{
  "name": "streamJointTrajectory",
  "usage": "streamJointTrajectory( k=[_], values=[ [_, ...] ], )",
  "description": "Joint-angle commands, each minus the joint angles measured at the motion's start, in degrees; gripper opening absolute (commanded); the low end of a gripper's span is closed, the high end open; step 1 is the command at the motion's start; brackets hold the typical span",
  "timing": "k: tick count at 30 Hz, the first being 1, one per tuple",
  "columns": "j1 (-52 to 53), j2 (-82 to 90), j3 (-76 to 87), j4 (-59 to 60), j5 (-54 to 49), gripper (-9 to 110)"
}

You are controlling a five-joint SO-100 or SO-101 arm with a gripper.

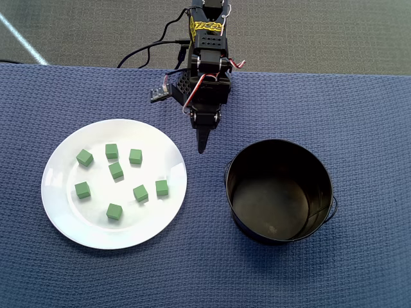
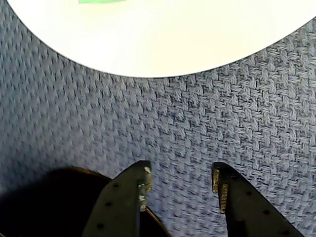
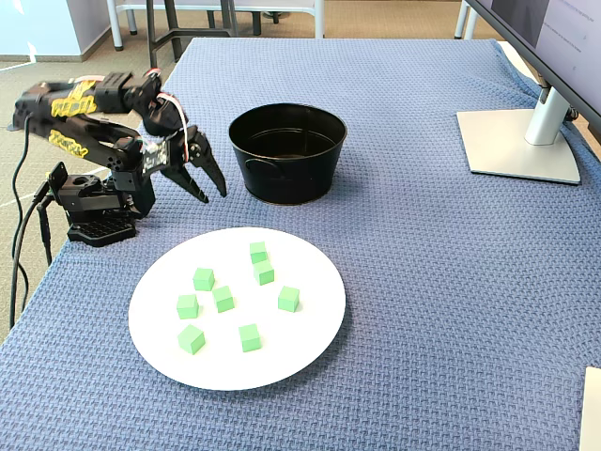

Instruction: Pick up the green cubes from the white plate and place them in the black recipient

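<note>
Several small green cubes (image 1: 116,170) lie scattered on the white plate (image 1: 64,212), left of centre in the overhead view. To the plate's right stands the black recipient (image 1: 279,191), upright and with nothing inside. My gripper (image 1: 202,142) hangs over the blue cloth between plate and pot, near their far edges, touching neither. In the fixed view the gripper (image 3: 211,190) is open and empty, beside the pot (image 3: 286,150) and behind the plate (image 3: 310,329) with its cubes (image 3: 288,299). The wrist view shows my gripper (image 2: 180,173) spread over bare cloth, the plate's rim (image 2: 163,39) ahead, and a cube's edge (image 2: 101,1) at the top.
A blue woven cloth (image 1: 359,128) covers the table. The arm's base and cables (image 1: 144,54) sit at the table's far edge in the overhead view. A monitor stand (image 3: 516,141) stands at the right in the fixed view, well away from the pot.
</note>
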Motion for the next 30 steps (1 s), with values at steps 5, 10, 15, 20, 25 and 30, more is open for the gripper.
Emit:
streamJointTrajectory(
  k=[5,10,15,20,25,30],
  values=[
    [5.27,-15.47,-22.76,2.72,-1.58,9],
    [7.91,-28.04,-31.20,4.66,-2.20,11],
    [11.69,-43.42,-40.61,2.55,-10.02,13],
    [15.12,-54.40,-47.99,1.23,-14.85,15],
    [15.56,-61.08,-50.10,-0.62,-19.34,17],
    [15.21,-64.69,-50.63,-0.62,-23.91,17]
  ],
)
